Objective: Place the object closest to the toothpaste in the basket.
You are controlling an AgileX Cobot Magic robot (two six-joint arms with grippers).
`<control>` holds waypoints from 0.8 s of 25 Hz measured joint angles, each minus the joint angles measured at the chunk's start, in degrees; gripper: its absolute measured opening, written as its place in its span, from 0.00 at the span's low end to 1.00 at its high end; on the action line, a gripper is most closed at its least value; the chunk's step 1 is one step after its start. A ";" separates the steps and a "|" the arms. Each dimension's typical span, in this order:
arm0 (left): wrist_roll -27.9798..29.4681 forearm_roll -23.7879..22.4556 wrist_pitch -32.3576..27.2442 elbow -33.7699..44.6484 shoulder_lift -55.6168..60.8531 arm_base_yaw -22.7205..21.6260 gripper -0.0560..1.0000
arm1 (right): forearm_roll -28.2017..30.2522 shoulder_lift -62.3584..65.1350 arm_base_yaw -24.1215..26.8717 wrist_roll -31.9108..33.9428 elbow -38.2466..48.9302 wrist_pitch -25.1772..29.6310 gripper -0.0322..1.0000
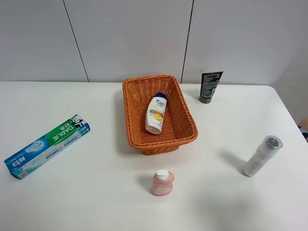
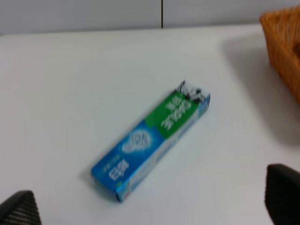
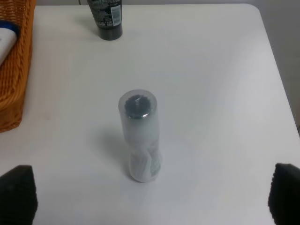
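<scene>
The blue-and-green toothpaste box (image 1: 47, 146) lies flat on the white table at the left; it also shows in the left wrist view (image 2: 152, 143). The orange wicker basket (image 1: 129, 115) stands at centre back, with a white shampoo bottle (image 1: 155, 113) lying inside it. A pink bottle (image 1: 162, 183) stands in front of the basket. Neither arm shows in the exterior view. My left gripper (image 2: 151, 202) is open and empty, hovering near the toothpaste box. My right gripper (image 3: 151, 194) is open and empty, short of a clear-capped white bottle (image 3: 140, 136).
A dark tube (image 1: 210, 86) stands upright behind and to the right of the basket, also in the right wrist view (image 3: 106, 18). The clear-capped bottle (image 1: 262, 156) stands near the table's right edge. The basket's edge shows in both wrist views (image 2: 283, 47) (image 3: 16, 70).
</scene>
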State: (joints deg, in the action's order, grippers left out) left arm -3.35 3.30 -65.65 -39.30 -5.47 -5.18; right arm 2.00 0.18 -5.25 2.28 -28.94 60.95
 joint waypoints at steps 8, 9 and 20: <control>-0.96 1.44 2.18 8.52 1.12 0.00 0.96 | 0.00 0.00 0.00 0.00 0.00 0.00 0.99; -0.96 1.59 3.88 9.06 1.12 0.00 0.96 | 0.00 0.00 0.00 0.00 0.00 0.00 0.99; -0.97 1.68 5.46 10.28 3.94 0.00 0.96 | 0.00 0.00 0.00 0.00 0.00 0.00 0.99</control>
State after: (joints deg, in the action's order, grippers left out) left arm -4.32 4.98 -60.19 -29.01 -1.53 -5.18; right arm 2.00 0.18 -5.25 2.28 -28.94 60.95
